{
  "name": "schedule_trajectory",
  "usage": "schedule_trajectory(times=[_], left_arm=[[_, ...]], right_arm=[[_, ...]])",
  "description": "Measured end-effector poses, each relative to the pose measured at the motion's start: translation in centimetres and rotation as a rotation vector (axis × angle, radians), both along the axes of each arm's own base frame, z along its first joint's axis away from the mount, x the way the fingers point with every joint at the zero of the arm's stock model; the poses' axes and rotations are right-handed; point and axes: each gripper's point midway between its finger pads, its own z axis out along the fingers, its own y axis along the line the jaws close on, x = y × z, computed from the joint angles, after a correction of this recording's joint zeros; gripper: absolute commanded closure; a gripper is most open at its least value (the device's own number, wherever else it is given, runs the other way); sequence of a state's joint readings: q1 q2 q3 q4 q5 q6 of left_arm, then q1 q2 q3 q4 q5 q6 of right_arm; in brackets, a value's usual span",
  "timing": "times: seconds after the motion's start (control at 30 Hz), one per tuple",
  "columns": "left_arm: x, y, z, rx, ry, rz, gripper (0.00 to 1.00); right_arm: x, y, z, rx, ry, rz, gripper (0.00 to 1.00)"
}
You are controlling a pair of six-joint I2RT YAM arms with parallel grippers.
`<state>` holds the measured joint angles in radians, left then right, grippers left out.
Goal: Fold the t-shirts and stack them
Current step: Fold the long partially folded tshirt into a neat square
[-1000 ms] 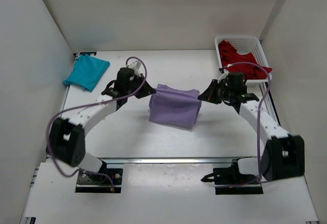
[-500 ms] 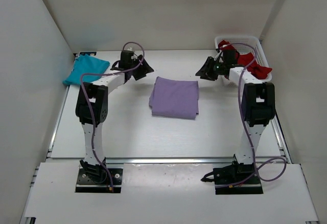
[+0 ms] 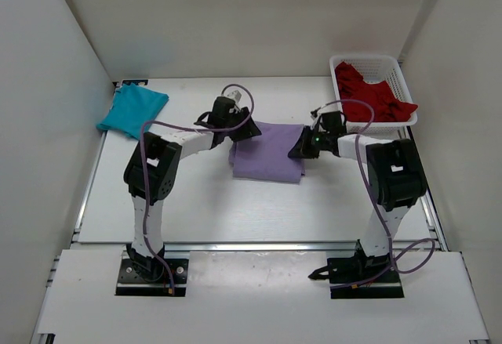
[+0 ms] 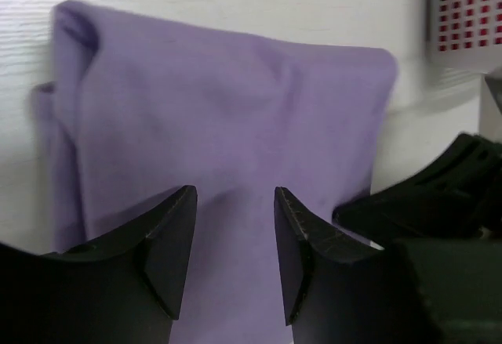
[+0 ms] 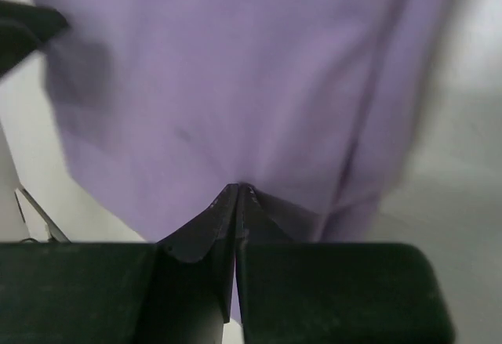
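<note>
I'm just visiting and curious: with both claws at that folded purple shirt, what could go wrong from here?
1. The right gripper is shut at the edge of the purple shirt, while the left gripper stands open above it; a one-sided pull could drag the fold apart.
2. If it is carried toward the teal shirt, it might land crooked and spoil the stack.

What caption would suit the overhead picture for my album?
Left fingers and right fingers at the folded lavender shirt; teal shirt aside, red shirt in basket.
</note>
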<state>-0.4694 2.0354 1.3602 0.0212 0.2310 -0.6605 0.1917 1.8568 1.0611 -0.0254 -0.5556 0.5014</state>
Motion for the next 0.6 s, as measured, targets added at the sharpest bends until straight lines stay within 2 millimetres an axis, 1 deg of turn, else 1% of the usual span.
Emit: schedule_trajectory(times=[0.07,0.1,0.2,0.33,0.4,0.47,0.53,0.6], left_arm=[[-0.1,0.6,-1.5,0.009,0.025,0.009,0.47],[0.3,1.2,-2.2,0.008,0.037,0.025,0.47],[1.2,3.8,-4.4,-0.043,0.088,0.080,0.46],[1.3,5.0,-4.3,-0.106,0.082,0.106,0.45],[0.9,5.3,-4.2,-0.125,0.073,0.110,0.44],[0.1,5.6,-4.1,-0.140,0.071,0.115,0.42],[-0.9,5.9,-3.7,-0.143,0.077,0.118,0.42],[-1.3,5.9,-2.9,-0.145,0.076,0.118,0.41]], right_arm=[[-1.6,-0.3,-1.7,-0.008,0.052,-0.002,1.00],[-1.9,-0.8,-2.4,-0.011,0.071,-0.012,1.00],[-1.4,-1.9,-2.6,0.003,0.068,-0.040,1.00],[-0.9,-2.3,-2.7,0.009,0.045,-0.054,1.00],[-1.0,-2.2,-2.6,0.013,0.044,-0.050,0.98],[-1.0,-2.2,-2.4,0.015,0.043,-0.048,0.96],[-1.1,-2.2,-1.9,0.016,0.039,-0.047,0.95],[-0.9,-2.1,-0.8,0.019,0.017,-0.046,0.97]])
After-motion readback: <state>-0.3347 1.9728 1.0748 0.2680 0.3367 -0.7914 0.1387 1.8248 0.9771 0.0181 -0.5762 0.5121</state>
